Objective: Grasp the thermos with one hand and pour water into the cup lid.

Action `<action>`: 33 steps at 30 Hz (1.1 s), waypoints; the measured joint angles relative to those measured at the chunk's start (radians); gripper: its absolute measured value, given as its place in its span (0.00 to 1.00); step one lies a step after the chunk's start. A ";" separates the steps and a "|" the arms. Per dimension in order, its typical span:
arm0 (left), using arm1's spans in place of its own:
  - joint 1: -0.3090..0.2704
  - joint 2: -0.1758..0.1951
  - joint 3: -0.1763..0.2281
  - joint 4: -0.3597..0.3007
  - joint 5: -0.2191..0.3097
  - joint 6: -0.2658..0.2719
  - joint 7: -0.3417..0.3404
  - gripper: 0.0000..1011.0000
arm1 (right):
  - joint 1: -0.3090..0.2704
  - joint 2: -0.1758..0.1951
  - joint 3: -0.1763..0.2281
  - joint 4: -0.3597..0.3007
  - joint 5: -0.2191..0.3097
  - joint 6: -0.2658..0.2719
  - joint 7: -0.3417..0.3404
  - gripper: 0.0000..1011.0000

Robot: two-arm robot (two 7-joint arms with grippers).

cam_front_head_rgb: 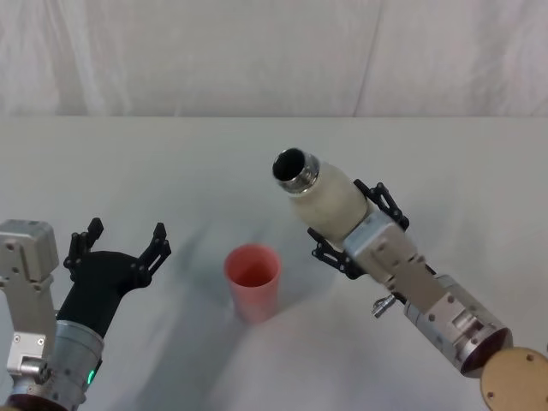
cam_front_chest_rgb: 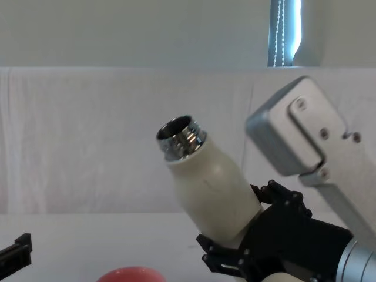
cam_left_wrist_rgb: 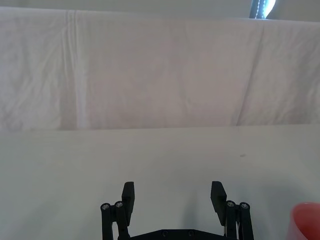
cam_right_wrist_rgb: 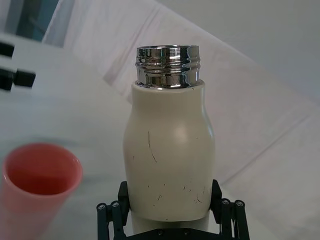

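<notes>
Table (cam_front_head_rgb: pixel 171 154): a pale, whitish surface is seen, with white cloth (cam_left_wrist_rgb: pixel 160 75) hung along its far edge

Right gripper (cam_front_head_rgb: pixel 353 224): black linkage fingers are seen closed around the lower body of the thermos, one finger on each side, at the right of the scene; the bottle is held lifted off the table and leaned toward the left. In the chest view the same gripper (cam_front_chest_rgb: pixel 247 247) is seen around the bottle's lower body, with a grey wrist housing above it

Left gripper (cam_front_head_rgb: pixel 120 244): placed at the near left, low over the table, with its two black fingers spread wide apart and nothing held between them. In the left wrist view the fingertips (cam_left_wrist_rgb: pixel 128 192) are seen well apart above bare table

Thermos (cam_front_head_rgb: pixel 324 199): a cream-white bottle with rounded shoulders and a shiny chrome threaded neck; the mouth is uncapped and dark inside. It is tilted with the mouth up and to the left, above and to the right of the cup lid. Thin dark scratches and small scuffs are seen on its side in the right wrist view (cam_right_wrist_rgb: pixel 167 155)

Cup lid (cam_front_head_rgb: pixel 253 282): a small pink-red tapered cup, stood upright on the table between the two grippers, mouth open upward. No water is seen in it
</notes>
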 joint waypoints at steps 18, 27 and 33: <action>0.000 0.000 0.000 0.000 0.000 0.000 0.000 0.99 | 0.039 0.026 -0.051 0.018 -0.322 0.035 -0.063 0.95; 0.000 0.000 0.000 0.000 0.000 0.000 0.000 0.99 | 0.060 0.049 -0.071 0.038 -0.427 0.036 -0.075 0.95; 0.000 0.000 0.000 0.000 0.000 0.000 0.000 0.99 | 0.078 0.069 -0.089 0.047 -0.486 0.036 -0.070 0.95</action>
